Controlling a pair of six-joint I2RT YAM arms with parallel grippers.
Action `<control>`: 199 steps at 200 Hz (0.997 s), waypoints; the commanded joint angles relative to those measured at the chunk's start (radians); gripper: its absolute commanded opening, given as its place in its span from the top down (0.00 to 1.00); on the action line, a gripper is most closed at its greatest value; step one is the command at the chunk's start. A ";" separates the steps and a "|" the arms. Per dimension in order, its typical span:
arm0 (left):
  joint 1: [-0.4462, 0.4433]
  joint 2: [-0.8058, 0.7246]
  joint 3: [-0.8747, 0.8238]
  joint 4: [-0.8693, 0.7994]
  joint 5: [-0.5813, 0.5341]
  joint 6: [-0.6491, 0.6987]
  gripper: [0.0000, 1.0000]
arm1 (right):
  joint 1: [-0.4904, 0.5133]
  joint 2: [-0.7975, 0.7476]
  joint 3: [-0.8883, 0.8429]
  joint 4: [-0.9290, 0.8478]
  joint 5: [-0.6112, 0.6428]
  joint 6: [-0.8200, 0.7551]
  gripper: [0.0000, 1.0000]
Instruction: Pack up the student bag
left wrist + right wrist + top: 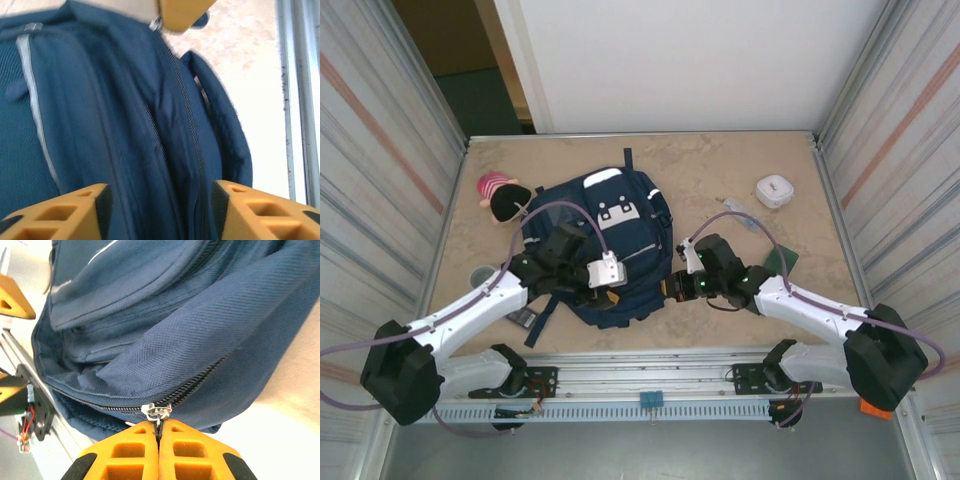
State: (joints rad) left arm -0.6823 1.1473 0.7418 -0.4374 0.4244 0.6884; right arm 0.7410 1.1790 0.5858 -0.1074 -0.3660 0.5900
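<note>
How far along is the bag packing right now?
Done: nothing visibly packed; the plush toy and white box lie on the table outside the student bag. In hand: right gripper, jaws shut on the zipper pull; left gripper open over the bag's fabric. Left: unzip, load, close.

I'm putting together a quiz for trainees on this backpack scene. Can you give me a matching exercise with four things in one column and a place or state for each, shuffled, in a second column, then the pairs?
Things
1. left gripper
2. right gripper
3. plush toy
4. white box

Places or states
A. far right on the table, apart from the backpack
B. shut on the zipper pull
C. far left on the table, next to the backpack
D. open, straddling a fold of the backpack

Pairs: 1-D, 2-B, 3-C, 4-A
</note>
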 commanded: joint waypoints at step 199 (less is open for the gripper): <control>-0.118 -0.118 0.096 -0.020 0.108 -0.021 1.00 | -0.255 0.159 0.121 0.009 0.340 0.027 1.00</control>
State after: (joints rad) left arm -0.8059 1.0988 0.8120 -0.4049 0.4339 0.6102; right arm 0.5655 1.2800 0.6659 -0.0971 -0.1333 0.6437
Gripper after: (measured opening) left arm 0.067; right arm 0.049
